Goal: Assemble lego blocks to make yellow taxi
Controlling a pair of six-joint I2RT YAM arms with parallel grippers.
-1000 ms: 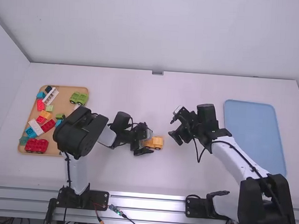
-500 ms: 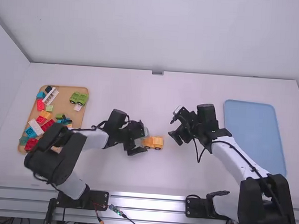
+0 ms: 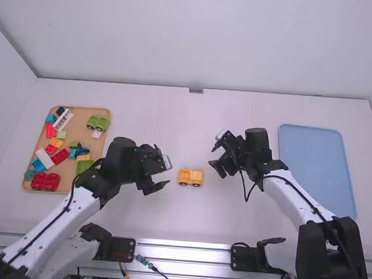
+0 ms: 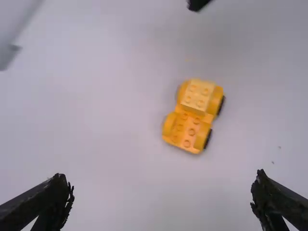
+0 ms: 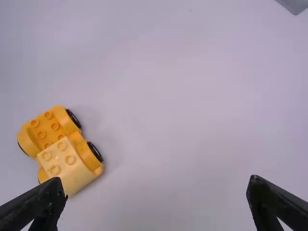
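Between the two grippers, a yellow wheeled base (image 3: 184, 177) stands on the table with a lighter yellow block (image 3: 197, 175) on one end. In the left wrist view the block (image 4: 196, 96) covers one end of the base (image 4: 185, 131), whose other end shows bare studs. My left gripper (image 3: 162, 175) is open just left of the car; its fingers stand wide apart (image 4: 161, 199). My right gripper (image 3: 216, 160) is open to the car's right, above the table. In the right wrist view, the block (image 5: 65, 163) and base (image 5: 48, 127) lie beside the spread fingers of the right gripper (image 5: 156, 192).
A tan tray (image 3: 92, 143) at the left holds a green wheeled base (image 3: 98, 122), red wheeled base (image 3: 45, 181) and several loose bricks. A blue tray (image 3: 317, 166) lies at the right, beyond the right arm.
The left gripper has drawn back to the left, away from the yellow car, and its arm has swung lower left. The car is now uncovered in the high view; the right arm has stayed still.
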